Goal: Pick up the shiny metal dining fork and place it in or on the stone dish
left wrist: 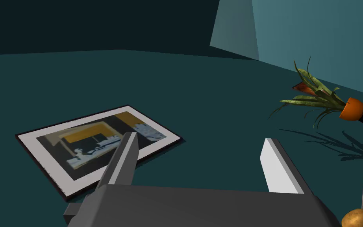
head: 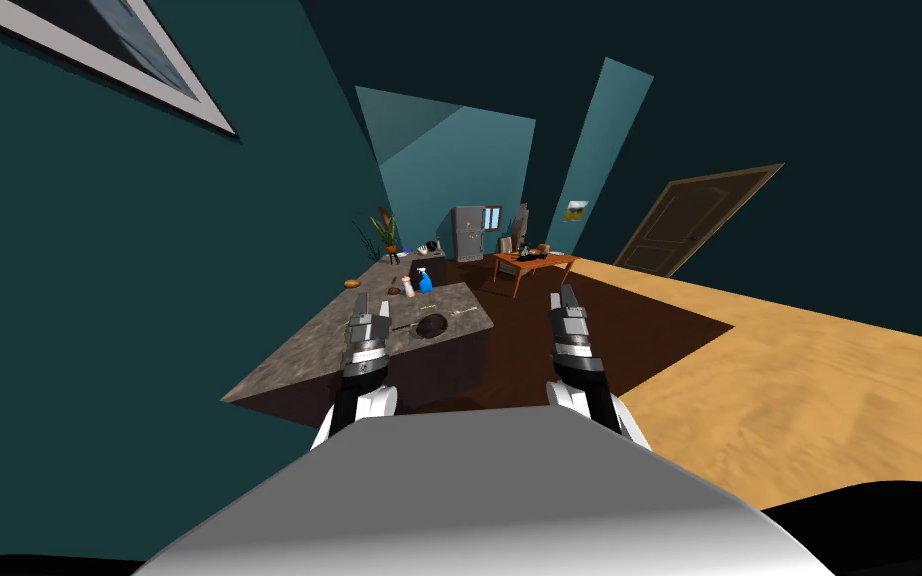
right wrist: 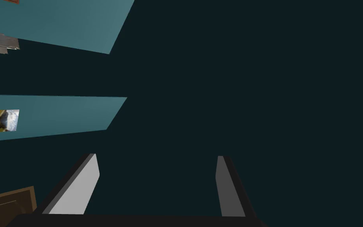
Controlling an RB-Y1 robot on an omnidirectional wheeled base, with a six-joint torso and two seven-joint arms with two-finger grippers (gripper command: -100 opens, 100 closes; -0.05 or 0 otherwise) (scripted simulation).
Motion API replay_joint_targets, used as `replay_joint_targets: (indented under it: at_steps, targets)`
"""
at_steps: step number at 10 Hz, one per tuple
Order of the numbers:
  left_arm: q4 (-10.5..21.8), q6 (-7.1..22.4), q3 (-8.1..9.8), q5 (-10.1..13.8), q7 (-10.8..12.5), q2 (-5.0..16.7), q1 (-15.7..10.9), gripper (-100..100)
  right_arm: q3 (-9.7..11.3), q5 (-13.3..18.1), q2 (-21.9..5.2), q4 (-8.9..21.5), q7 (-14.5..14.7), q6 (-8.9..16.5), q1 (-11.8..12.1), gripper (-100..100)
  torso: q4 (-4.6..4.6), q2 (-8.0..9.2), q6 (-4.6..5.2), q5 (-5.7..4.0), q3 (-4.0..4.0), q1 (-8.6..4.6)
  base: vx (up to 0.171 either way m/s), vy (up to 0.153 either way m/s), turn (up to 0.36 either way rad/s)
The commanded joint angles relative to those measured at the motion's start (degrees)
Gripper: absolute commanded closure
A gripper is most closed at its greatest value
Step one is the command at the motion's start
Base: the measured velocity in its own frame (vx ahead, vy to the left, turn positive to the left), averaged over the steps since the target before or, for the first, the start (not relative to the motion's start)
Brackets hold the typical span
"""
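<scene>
A dark round dish sits on the speckled stone counter ahead of me. Just beyond it, toward the counter's right edge, lies a thin pale piece that looks like the fork. My left gripper hovers over the counter to the left of the dish, and in the left wrist view the left gripper stands open and empty. Off the counter's right side, above the dark floor, my right gripper is raised; in its wrist view the right gripper is open with nothing in it.
Farther back on the counter stand a blue spray bottle, a white bottle and a potato, with a potted plant behind them. An orange table and a grey fridge are beyond. A brown door is at the right.
</scene>
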Motion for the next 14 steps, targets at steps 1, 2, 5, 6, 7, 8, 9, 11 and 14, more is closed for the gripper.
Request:
replay_joint_targets:
  at_steps: [1,2,5,6,7,8,9,11,14]
  targets:
    - [0.1,0.7,0.22,0.3,-0.1,2.4,-0.3,-100,0.0,0.0,0.0,0.0,0.0,0.0,0.0,0,0.00,0.00,0.00,0.00,0.00,0.00,-0.005,-0.006,-0.065]
    - [0.1,1.4,0.44,0.6,-0.2,4.1,-0.6,-100,0.0,0.0,0.0,0.0,0.0,0.0,0.0,0,0.00,0.01,0.01,0.00,0.01,0.00,-0.012,-0.012,-0.108]
    - [0.3,5.0,1.59,2.2,-0.8,8.9,-2.1,-100,0.0,0.0,0.0,0.0,0.0,0.0,0.0,0,0.01,0.05,0.02,-0.01,0.03,-0.06,-0.014,-0.022,-0.130]
    - [0.3,6.7,2.12,3.0,-1.0,10.2,-2.8,-100,0.0,0.0,0.0,0.0,0.0,0.0,0.0,0,0.01,0.05,0.01,-0.02,0.03,-0.08,-0.015,-0.031,-0.203]
    - [0.4,8.3,2.73,3.8,-1.2,11.4,-3.5,-100,0.0,0.0,0.0,0.0,0.0,0.0,0.0,0,0.01,0.05,0.03,-0.02,0.03,-0.10,-0.026,-0.040,-0.225]
    - [0.4,8.6,2.73,3.8,-1.2,11.4,-3.5,-100,0.0,0.0,0.0,0.0,0.0,0.0,0.0,0,0.02,0.09,0.02,-0.03,0.05,-0.13,-0.019,-0.025,-0.071]
    - [0.4,10.7,3.41,4.7,-1.5,12.5,-4.2,-100,0.0,0.0,0.0,0.0,0.0,0.0,0.0,0,0.02,0.08,-0.01,-0.02,0.05,-0.09,-0.011,-0.024,-0.109]
    - [0.4,13.1,4.16,5.6,-1.7,13.5,-5.0,-100,0.0,0.0,0.0,0.0,0.0,0.0,0.0,0,0.01,0.04,0.03,-0.03,0.03,-0.13,-0.008,-0.034,-0.194]
    - [0.5,18.4,5.86,7.8,-2.2,15.3,-6.5,-100,0.0,0.0,0.0,0.0,0.0,0.0,0.0,0,0.01,0.03,0.02,-0.03,0.02,-0.15,-0.007,-0.036,-0.187]
